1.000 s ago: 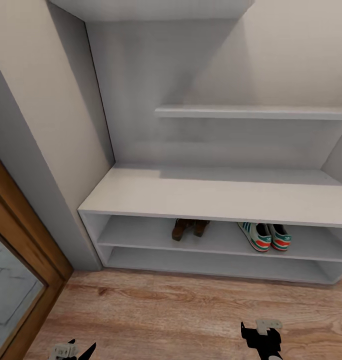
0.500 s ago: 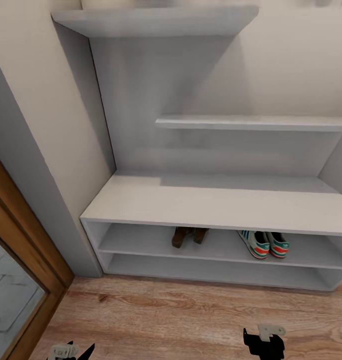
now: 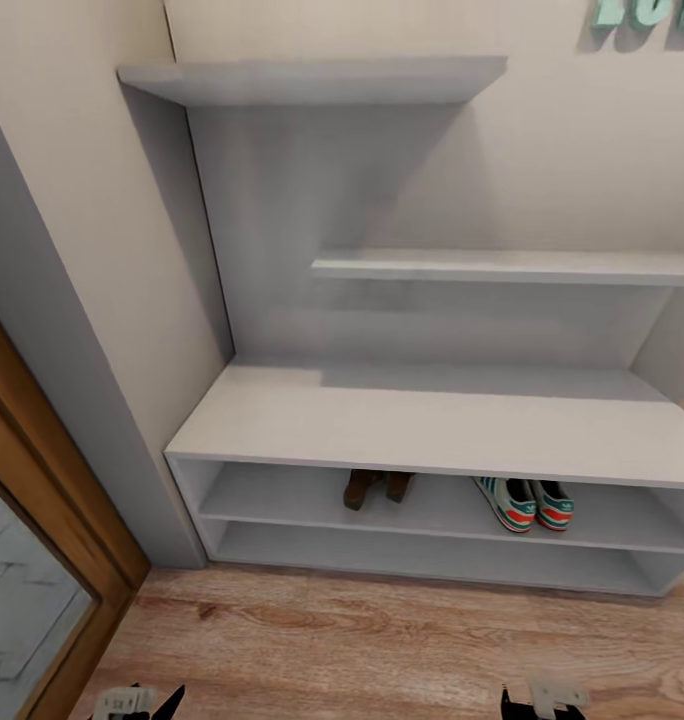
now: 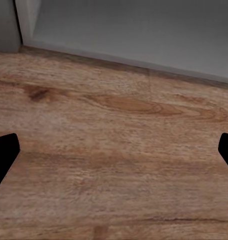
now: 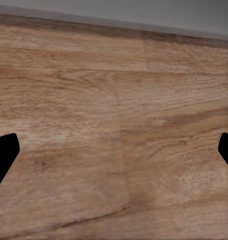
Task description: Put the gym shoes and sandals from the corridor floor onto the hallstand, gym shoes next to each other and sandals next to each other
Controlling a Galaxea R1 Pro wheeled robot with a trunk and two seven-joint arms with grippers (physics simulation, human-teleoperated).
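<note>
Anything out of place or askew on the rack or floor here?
Nothing stands out. The two sandals sit together and the two gym shoes sit together on the upper open shelf of the hallstand; the visible corridor floor has no shoes.

Bench top [image 3: 432,425] bare; sandals [image 3: 377,487], sneakers [image 3: 527,502] occupy shelf.

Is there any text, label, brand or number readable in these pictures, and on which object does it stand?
Teal raised letters on the cream wall, at the head view's top right: cut off by the picture's edge, not readable.
White low-top sneakers with green stripes on the light grey shoe rack: stripes and red-orange heel patches, no brand name readable.
Nothing else carries text.
</note>
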